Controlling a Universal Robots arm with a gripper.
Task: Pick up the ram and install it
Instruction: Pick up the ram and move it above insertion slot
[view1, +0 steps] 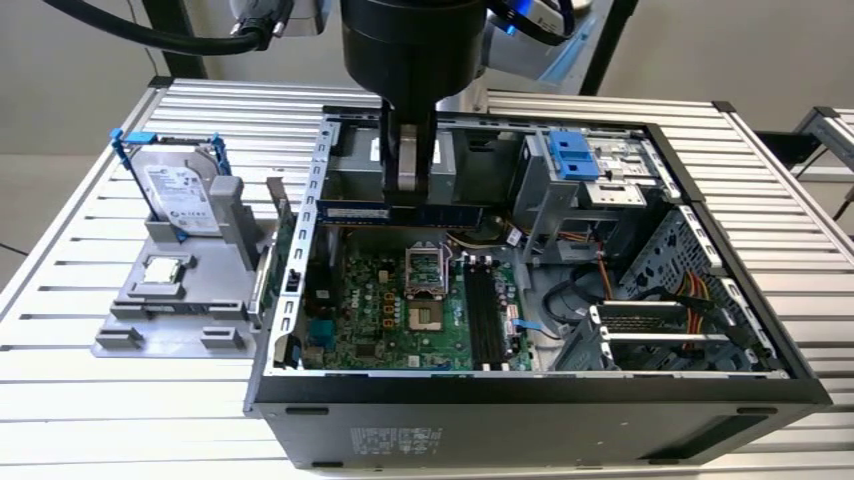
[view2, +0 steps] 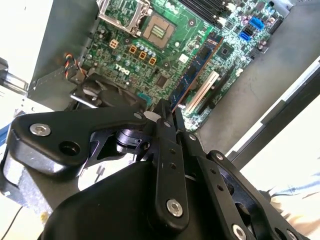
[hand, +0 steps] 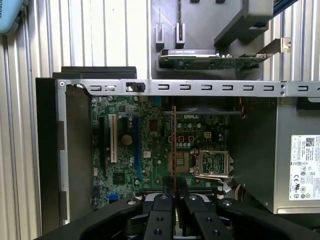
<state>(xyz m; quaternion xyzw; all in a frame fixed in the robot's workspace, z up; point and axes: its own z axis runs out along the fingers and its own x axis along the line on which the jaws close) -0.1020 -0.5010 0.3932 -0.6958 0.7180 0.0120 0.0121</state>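
Between the jaws of the gripper (view1: 407, 190): slim bluish-green ram stick (view1: 358, 212), clamped, over the open computer case (view1: 534, 398).
Carry step, apparently; stick crosswise to black slots (view1: 486, 310) below.

Slatted metal table (view1: 80, 400) under open computer case (view1: 534, 425), grey rack (view1: 174, 325).

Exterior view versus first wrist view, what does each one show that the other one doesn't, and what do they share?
Exterior view: a small silver chip outside the case on that view's left, and a blue drive bay inside it. First wrist view: the white slot on the motherboard. Both: the claw shut on the ram above the open case, and the CPU socket.
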